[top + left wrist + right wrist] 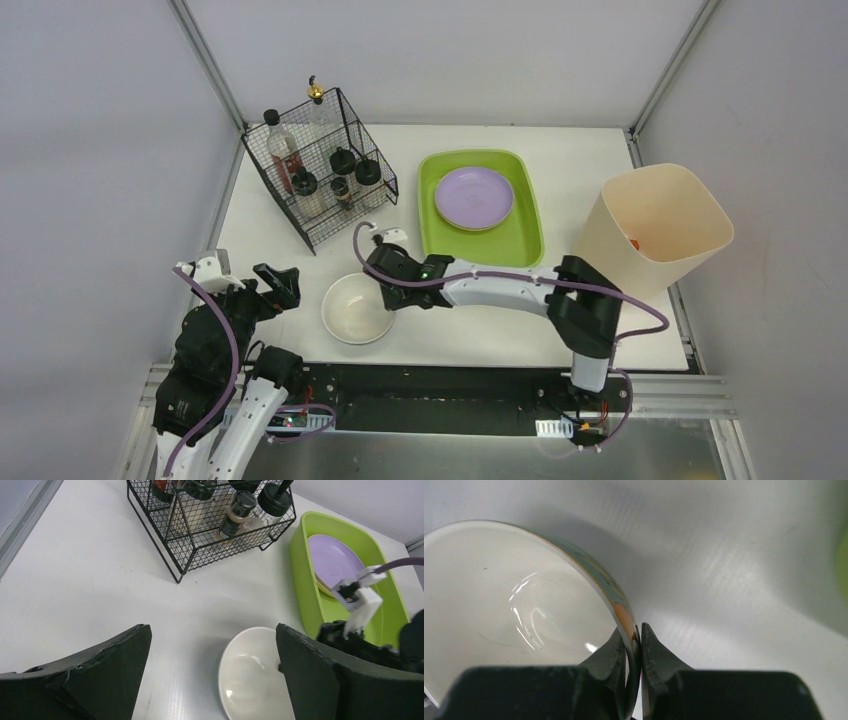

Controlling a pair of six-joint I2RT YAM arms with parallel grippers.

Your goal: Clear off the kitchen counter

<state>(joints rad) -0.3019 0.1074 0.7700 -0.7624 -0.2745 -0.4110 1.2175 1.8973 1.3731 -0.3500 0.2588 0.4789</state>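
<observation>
- You have one white bench [255,235] here, edged by grey rails, running from the arm bases at the near side to the far wall.
- One white bowl [352,310] sits at the near middle of the bench, between your two arms.
- Your right fingers [646,652] are pinched nearly closed on the bowl's right rim, one inside and one outside. The outside of the bowl shows a coloured pattern there.
- You cannot tell from these views whether the bowl is lifted or resting on the bench.
- Your left fingers [120,662] are spread wide with nothing between them, at the near left, just left of the bowl and not touching it.
- One lime-green tray [531,240] lies at the far middle, with one purple plate [474,196] in it.
- One black wire rack [318,222] stands at the far left, well apart from the bowl. It holds at least five bottles, most with black caps; the exact count is hard to make out.
- One cream bin [610,240] stands at the right edge, with a small orange speck inside.
</observation>
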